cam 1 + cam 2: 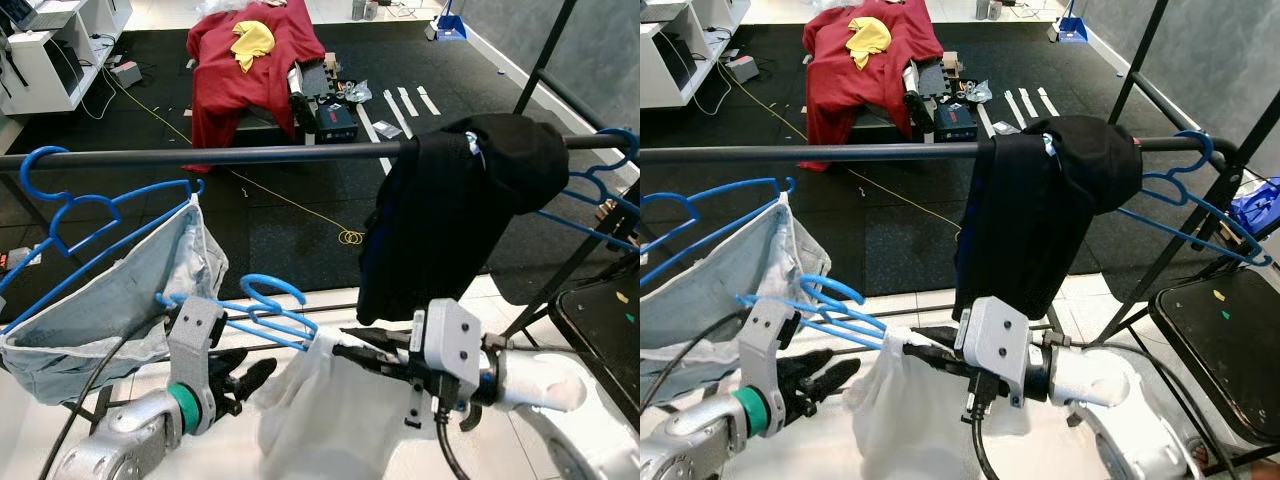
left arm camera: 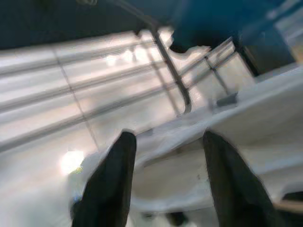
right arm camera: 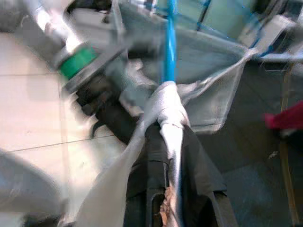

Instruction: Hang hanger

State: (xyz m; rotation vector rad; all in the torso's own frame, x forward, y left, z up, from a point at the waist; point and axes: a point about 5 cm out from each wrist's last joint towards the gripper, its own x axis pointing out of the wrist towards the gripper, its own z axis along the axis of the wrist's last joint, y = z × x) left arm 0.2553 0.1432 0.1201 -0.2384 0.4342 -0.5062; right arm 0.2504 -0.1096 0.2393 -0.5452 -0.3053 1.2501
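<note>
The right gripper (image 1: 345,350) is clamped on a blue plastic hanger (image 1: 262,308) carrying a white cloth garment (image 1: 320,410). The left gripper (image 1: 248,375) hovers beside it, fingers apart and empty. Both sit below the black metal rail (image 1: 200,155).

We see a blue hanger (image 1: 262,305) of smooth, shiny plastic. A soft white cloth (image 1: 320,415) hangs on it, thin and a bit wrinkled. The right gripper (image 1: 345,345) has matt black fingers pinched on that cloth, and its wrist block is smooth grey plastic. The left gripper (image 1: 250,375) is matt black too, with a shiny green ring behind it. The rail (image 1: 200,156) looks like dark metal with a dull shine. The black garment (image 1: 450,215) over it is soft, matt cloth. The grey cloth (image 1: 110,300) looks thin and rumpled. The floor tiles (image 2: 57,118) are white and glossy.
</note>
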